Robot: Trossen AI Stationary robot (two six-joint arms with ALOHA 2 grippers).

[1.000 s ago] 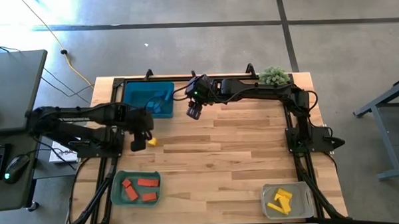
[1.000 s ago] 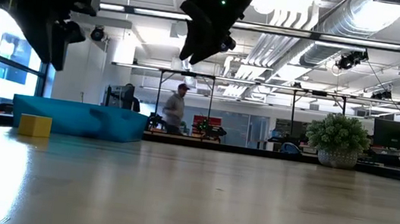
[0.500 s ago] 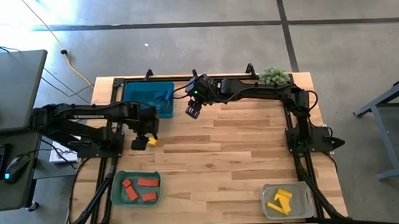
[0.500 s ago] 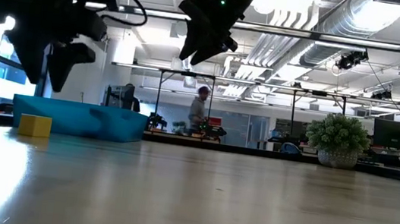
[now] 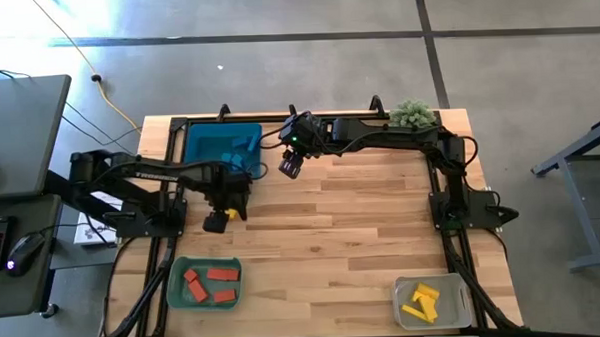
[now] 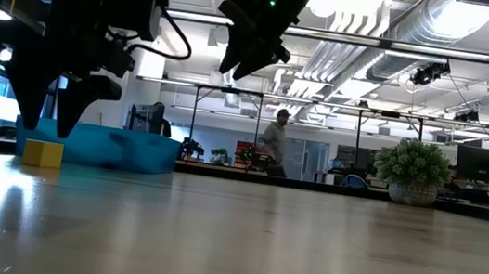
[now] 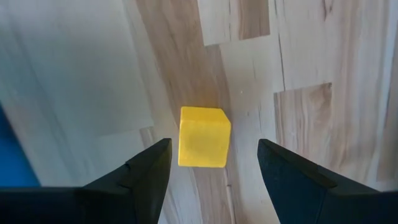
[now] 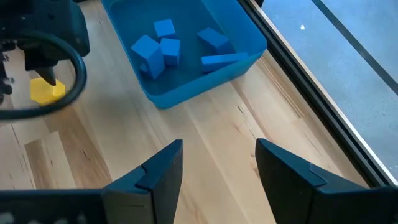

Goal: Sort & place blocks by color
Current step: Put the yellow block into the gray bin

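Note:
A yellow cube (image 7: 204,137) rests flat on the wooden table near the blue bin (image 5: 222,149). My left gripper (image 6: 45,127) points down right above the cube (image 6: 42,153), open, one finger on each side and the tips just over its top, touching nothing. In the high view this gripper (image 5: 221,209) partly covers the cube. My right gripper (image 5: 290,167) hangs open and empty above the table by the blue bin's right side. Several blue blocks (image 8: 163,46) lie in the blue bin (image 8: 186,87).
A green bin (image 5: 206,282) with red blocks stands at the near left, and a clear bin (image 5: 430,301) with yellow blocks at the near right. A small green plant (image 5: 412,113) sits at the far right corner. Bare wood lies between them.
My left gripper has come down and gone a little toward the table's right edge, ending over the yellow cube, and its wrist has rolled. The cube has stayed where it was. A person in the room behind has walked to the right.

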